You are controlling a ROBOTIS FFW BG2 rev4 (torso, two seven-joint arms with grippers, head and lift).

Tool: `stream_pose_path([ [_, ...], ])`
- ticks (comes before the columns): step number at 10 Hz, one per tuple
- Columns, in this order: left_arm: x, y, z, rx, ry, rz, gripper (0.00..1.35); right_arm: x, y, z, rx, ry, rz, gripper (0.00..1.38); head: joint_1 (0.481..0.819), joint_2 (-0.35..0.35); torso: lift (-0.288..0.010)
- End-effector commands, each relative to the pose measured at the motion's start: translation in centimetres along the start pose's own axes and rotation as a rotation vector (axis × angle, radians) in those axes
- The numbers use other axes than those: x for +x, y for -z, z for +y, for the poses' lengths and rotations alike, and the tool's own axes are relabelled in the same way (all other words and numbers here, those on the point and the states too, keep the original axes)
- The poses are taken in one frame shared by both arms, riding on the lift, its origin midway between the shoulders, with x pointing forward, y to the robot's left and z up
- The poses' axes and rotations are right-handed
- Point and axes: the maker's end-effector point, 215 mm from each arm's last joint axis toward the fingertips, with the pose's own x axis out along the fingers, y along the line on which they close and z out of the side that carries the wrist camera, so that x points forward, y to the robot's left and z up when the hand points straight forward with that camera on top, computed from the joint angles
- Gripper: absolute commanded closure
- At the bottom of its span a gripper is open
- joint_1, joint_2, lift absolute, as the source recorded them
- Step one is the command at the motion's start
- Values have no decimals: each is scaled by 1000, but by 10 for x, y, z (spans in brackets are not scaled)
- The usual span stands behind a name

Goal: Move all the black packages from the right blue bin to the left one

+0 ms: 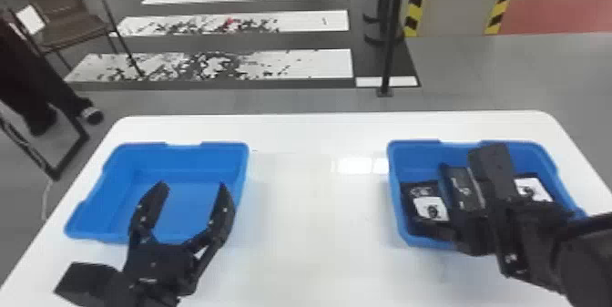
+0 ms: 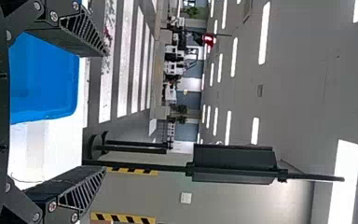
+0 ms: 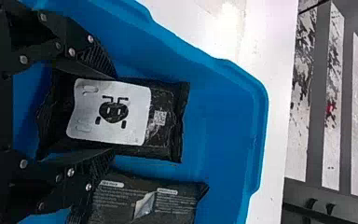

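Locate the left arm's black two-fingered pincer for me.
In the head view, the left pincer is on the left, its two fingers apart over the left blue plastic bin, across the white tabletop from the right blue bin.

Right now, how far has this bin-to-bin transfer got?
Done: no transfer is evident; the left bin shows bare blue floor.
In hand: unconfirmed. The right gripper is at a white-labelled black package, but I can't tell whether it has a hold.
Left: that package, the text-side-up package beside it and another white-labelled one, all within the right bin.
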Motion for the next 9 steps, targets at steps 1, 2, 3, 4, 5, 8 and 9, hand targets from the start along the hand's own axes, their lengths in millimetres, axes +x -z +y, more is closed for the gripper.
stream_pose_path([
  [1, -1, 1, 1, 1, -1, 3, 186, 9, 2, 14, 34, -61, -15, 1087, 695, 103, -154],
  [2, -1, 1, 1, 1, -1, 3, 186, 6, -5, 16, 41, -70, -53, 1096, 695, 113, -154],
  [3, -1, -1, 1, 0, -2, -5, 186, -3, -17, 18, 33, -66, -116, 1098, 695, 125, -154],
  [4, -1, -6, 2, -4, -6, -20, 186, -15, -28, 9, 39, -43, -181, 1098, 695, 130, -154],
  [5, -1, -14, 1, -4, -6, -47, 186, -31, -41, 2, 48, -25, -250, 1098, 695, 130, -154],
  [8, 3, -16, -8, -66, -5, -56, 186, -82, -99, -16, 41, -83, -509, 1098, 695, 88, -154],
  [9, 6, -21, -12, -147, -3, -57, 186, -90, -112, 3, 26, -178, -545, 1098, 695, 85, -154],
])
